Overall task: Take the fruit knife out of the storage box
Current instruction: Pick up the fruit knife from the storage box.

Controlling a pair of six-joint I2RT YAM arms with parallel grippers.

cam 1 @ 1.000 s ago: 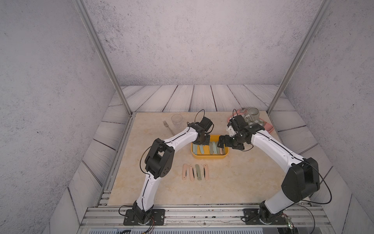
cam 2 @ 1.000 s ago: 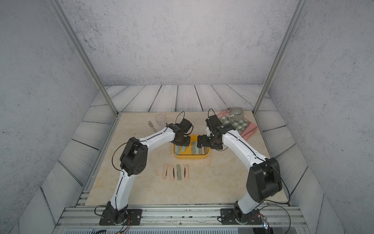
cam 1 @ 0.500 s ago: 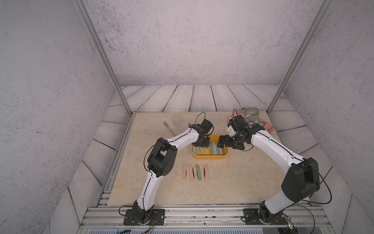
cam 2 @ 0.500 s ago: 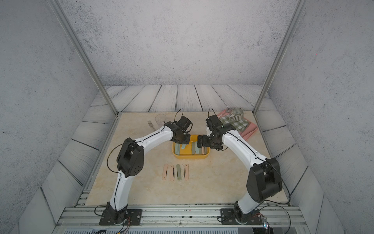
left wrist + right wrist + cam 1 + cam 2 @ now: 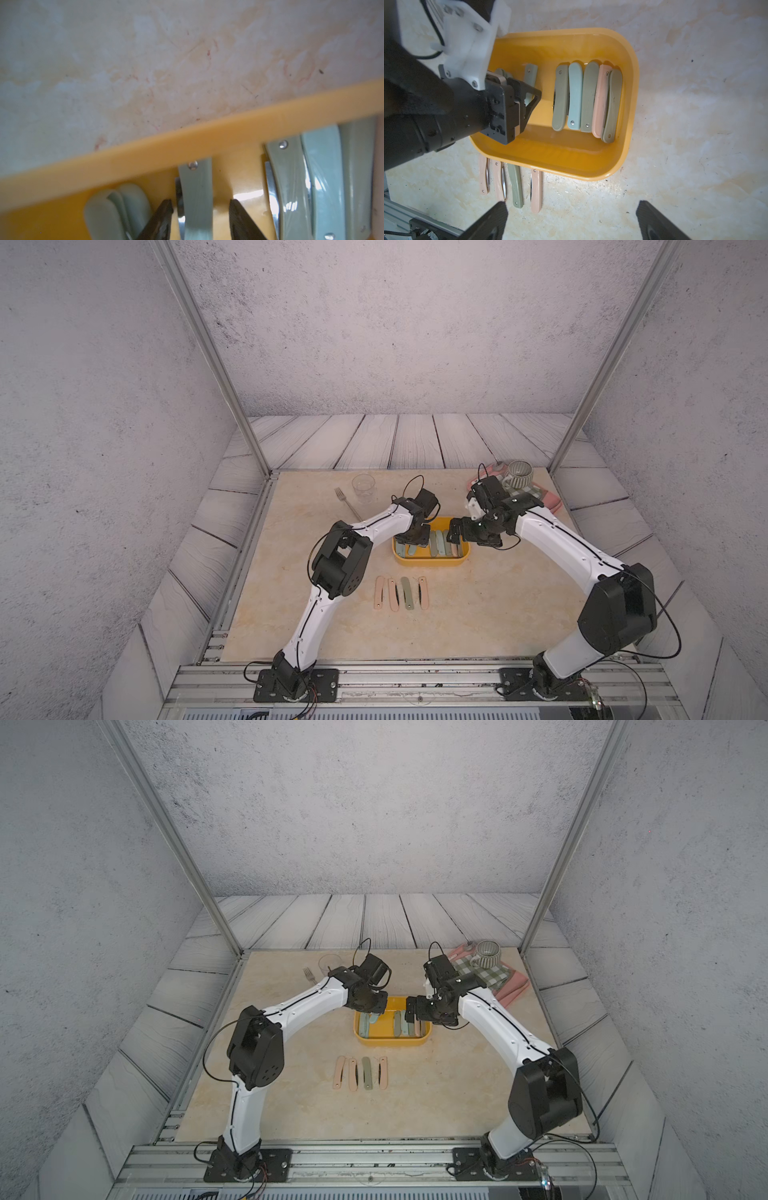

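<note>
**Fruit knife** [image 5: 197,178]: pale green folding type, lying inside the yellow storage box [image 5: 145,149], one end close to the box's long wall.

**Left pincer** [image 5: 201,204]: lowered into the box with its jaws part open. One finger [image 5: 164,214] stands on each side of this knife. A gap shows on at least one side, so nothing is gripped.

**Other contents:**
- Two more green knives [image 5: 116,209] lie just beside this pincer.
- Five folded knives [image 5: 586,97] sit packed side by side at the far end of the box, near the right pincer [image 5: 572,205].

**Right pincer:** hangs at that end of the box, jaws spread wide and empty.

**Outside the box:** four knives [image 5: 401,592] lie in a row on the worktop [image 5: 478,614], nearer the robot's base than either pincer.
</note>
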